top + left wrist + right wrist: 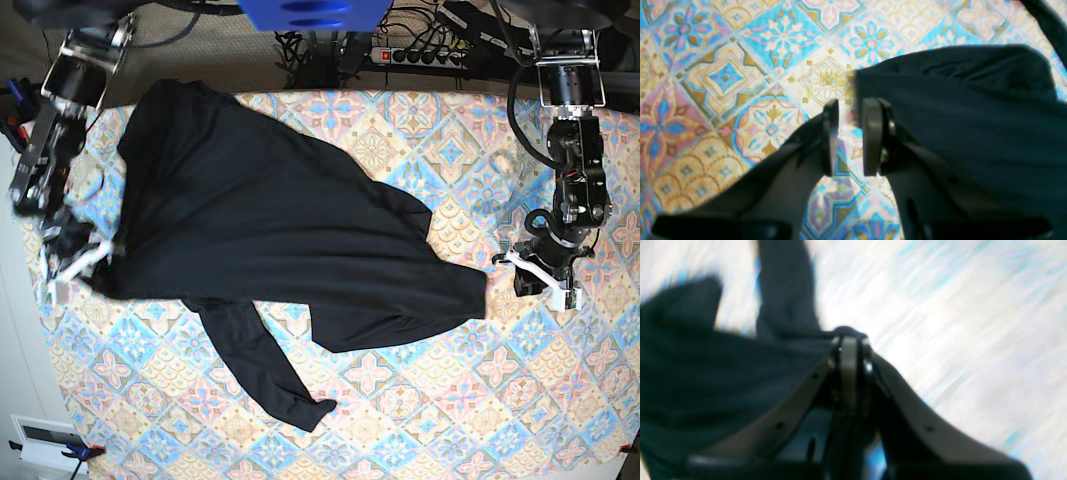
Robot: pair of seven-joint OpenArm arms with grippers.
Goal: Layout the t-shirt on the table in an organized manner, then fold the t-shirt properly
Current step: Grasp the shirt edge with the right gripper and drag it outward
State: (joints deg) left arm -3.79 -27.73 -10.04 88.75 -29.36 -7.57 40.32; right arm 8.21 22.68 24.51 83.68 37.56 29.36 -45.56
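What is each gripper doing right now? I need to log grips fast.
Left gripper: open, holding nothing, beside the t-shirt.
Right gripper: shut on the t-shirt.

Right wrist view smeared by motion: table (957,323) pattern washed to pale streaks, shirt (706,380) edges soft. Cloth between the right gripper (849,340) tips is likely pinched, hard to confirm. Left wrist view: shirt (973,116) cut off at right edge, slightly blurred.

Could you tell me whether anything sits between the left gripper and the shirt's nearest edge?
Nothing visible does. The left gripper hangs open over bare tablecloth, with the shirt edge right beside it.
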